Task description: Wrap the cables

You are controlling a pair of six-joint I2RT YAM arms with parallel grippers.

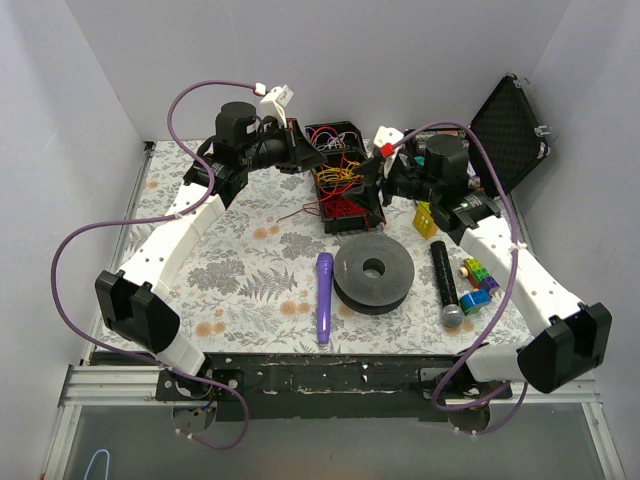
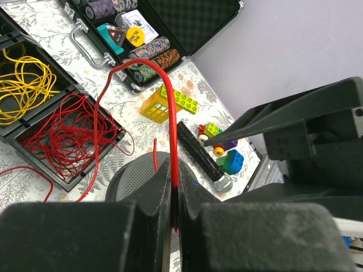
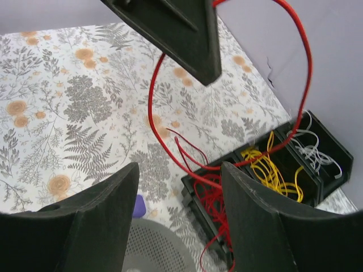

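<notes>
The floral worktop carries a compartment box at upper centre of the top view, and red cables lie coiled inside it. The left tool is clamped on one red cable. The right tool stands open, holding nothing.

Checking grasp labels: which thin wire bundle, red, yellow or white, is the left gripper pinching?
The thin red wire: one strand runs into the shut left gripper. The yellow wire bundle and white wire bundle lie in the black tray.
</notes>
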